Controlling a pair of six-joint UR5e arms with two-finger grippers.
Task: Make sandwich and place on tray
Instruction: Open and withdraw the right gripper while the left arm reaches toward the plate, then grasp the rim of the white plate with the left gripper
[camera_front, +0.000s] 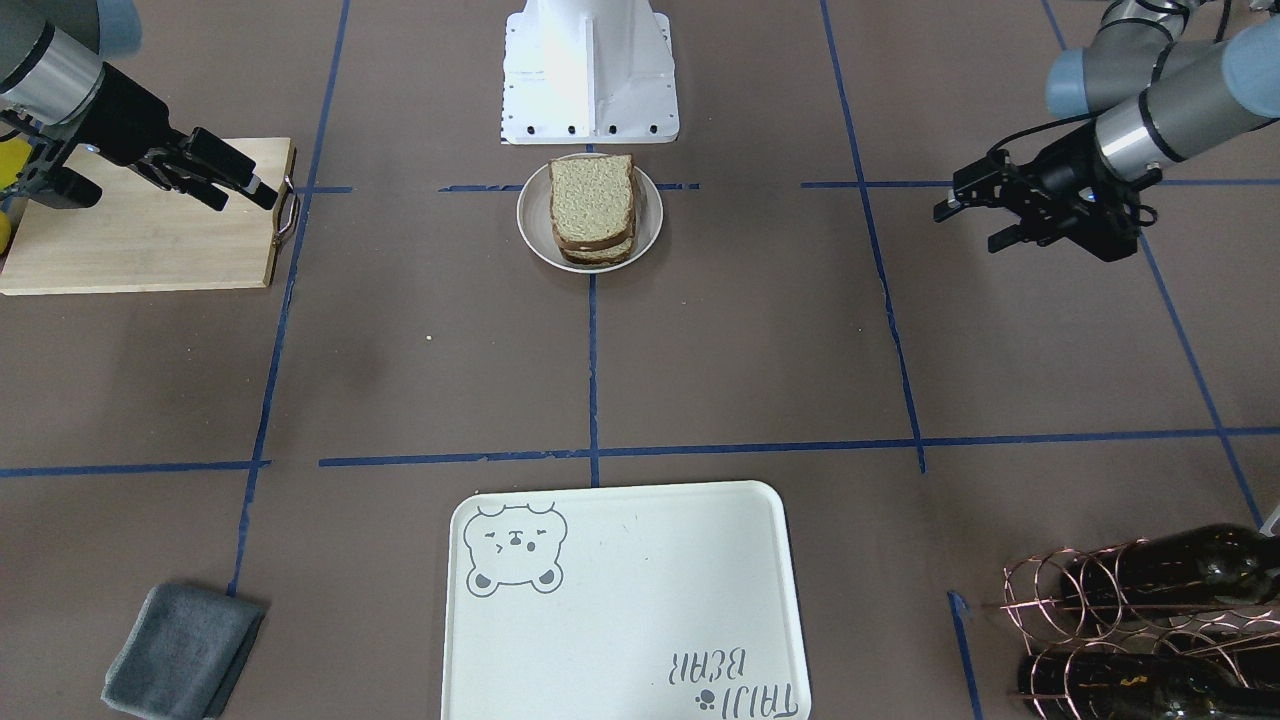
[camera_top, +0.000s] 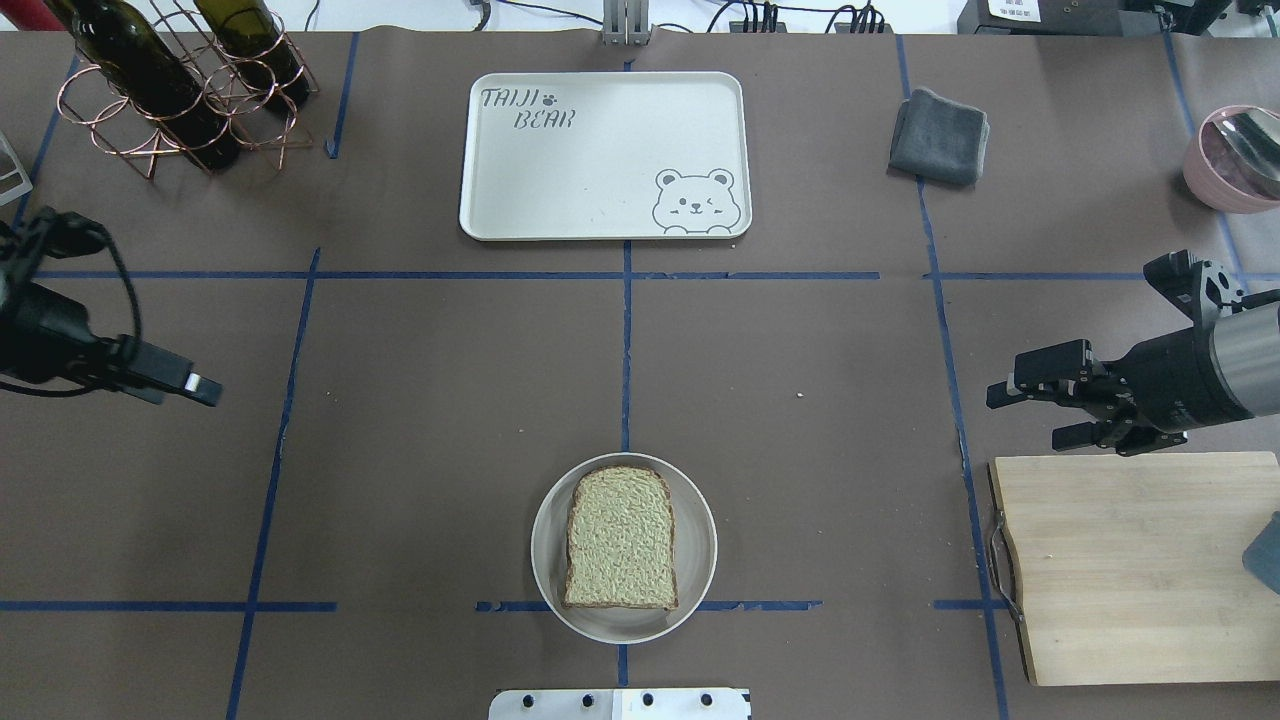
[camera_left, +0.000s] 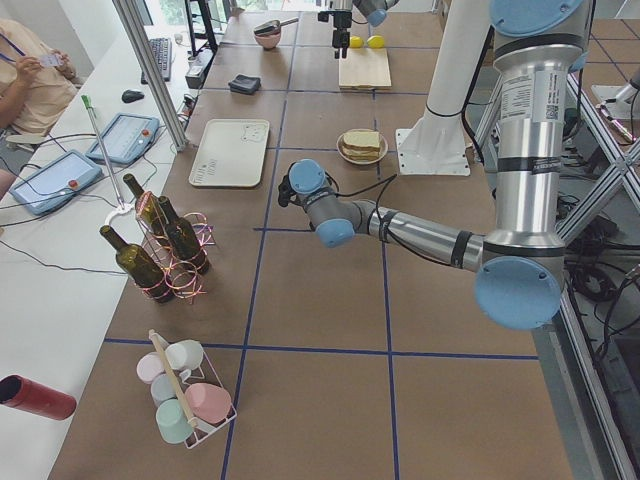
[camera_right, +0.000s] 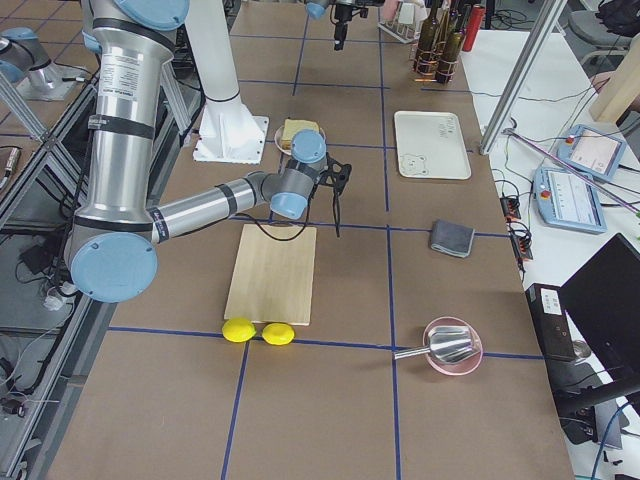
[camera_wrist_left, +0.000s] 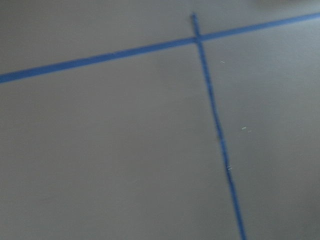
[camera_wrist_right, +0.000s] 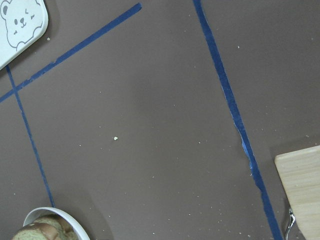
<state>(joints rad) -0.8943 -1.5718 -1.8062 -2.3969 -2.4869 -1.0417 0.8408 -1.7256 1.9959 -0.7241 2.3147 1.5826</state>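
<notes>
The sandwich (camera_front: 592, 205), two speckled tan bread slices with a pale layer between them, lies stacked on a small round off-white plate (camera_front: 530, 215) near the robot base. It also shows in the overhead view (camera_top: 620, 540). The cream bear tray (camera_top: 600, 170) lies bare at the table's far side. My left gripper (camera_front: 970, 225) hovers open and empty over the table, well off to the sandwich's side. My right gripper (camera_top: 1035, 412) is open and empty just beyond the cutting board's far corner. The right wrist view shows the sandwich's edge (camera_wrist_right: 47, 232) and a tray corner (camera_wrist_right: 20, 25).
A wooden cutting board (camera_top: 1130, 560) with a metal handle lies under the right arm, with two lemons (camera_right: 258, 332) past it. A folded grey cloth (camera_top: 940, 135), a copper wine rack with bottles (camera_top: 180, 90) and a pink bowl (camera_top: 1235, 155) flank the tray.
</notes>
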